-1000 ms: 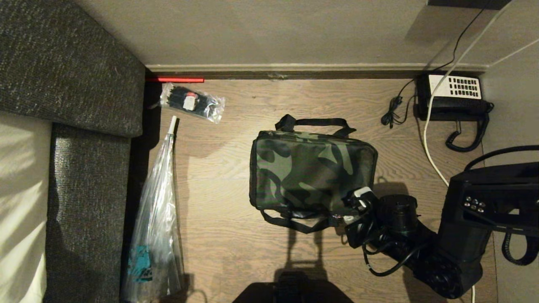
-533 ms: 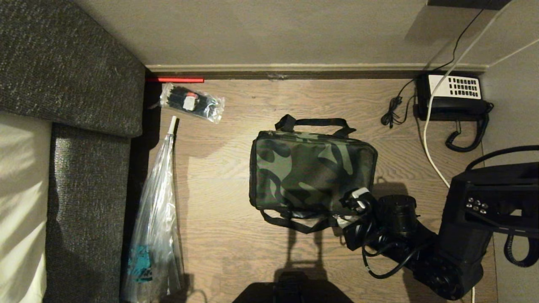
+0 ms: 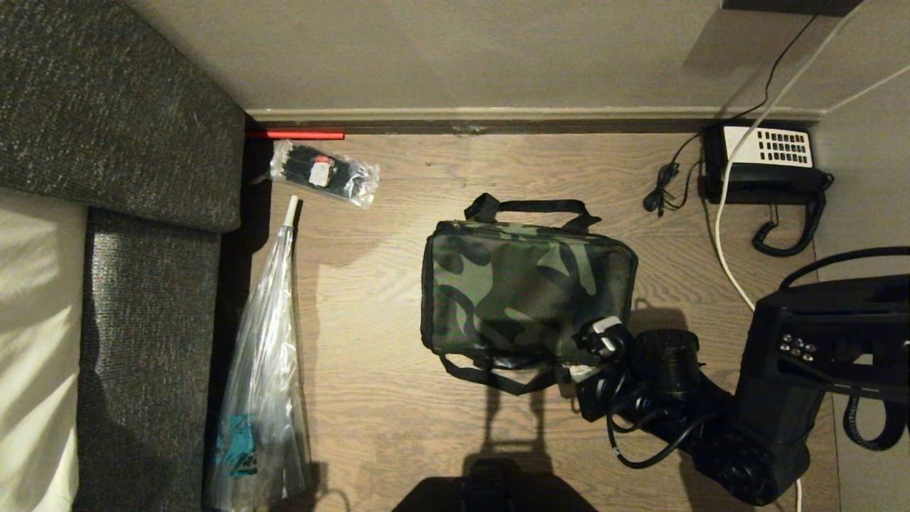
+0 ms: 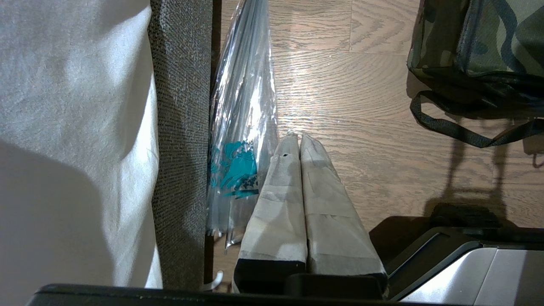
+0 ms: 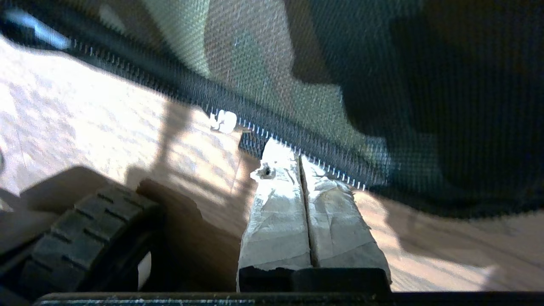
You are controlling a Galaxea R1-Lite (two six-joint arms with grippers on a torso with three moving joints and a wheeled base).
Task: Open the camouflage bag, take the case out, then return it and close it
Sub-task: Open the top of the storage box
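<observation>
The camouflage bag [image 3: 526, 284] lies closed on the wooden floor, one black strap handle at its far side and one at its near side. My right gripper [image 3: 572, 370] is at the bag's near right corner. In the right wrist view it [image 5: 299, 157] is shut, its taped fingertips pressed against the zipper teeth [image 5: 170, 80] on the bag's edge [image 5: 297, 63], with nothing visible between them. A small silvery piece [image 5: 224, 121] sits on the zipper line just beside the tips. The case is hidden. My left gripper [image 4: 298, 138] is shut and empty, parked above the floor left of the bag [image 4: 480, 38].
A long clear plastic umbrella [image 3: 263, 377] lies along the grey upholstered furniture [image 3: 106, 142] on the left. A small plastic packet [image 3: 323, 171] sits by the wall. At the back right stands a desk telephone [image 3: 768, 160], a white cable [image 3: 725, 242] trailing from it. My base's wheel [image 5: 85, 238] is close to the right gripper.
The right wrist has edged slightly left and towards the near side at the bag's corner. The bag and the left arm have not moved.
</observation>
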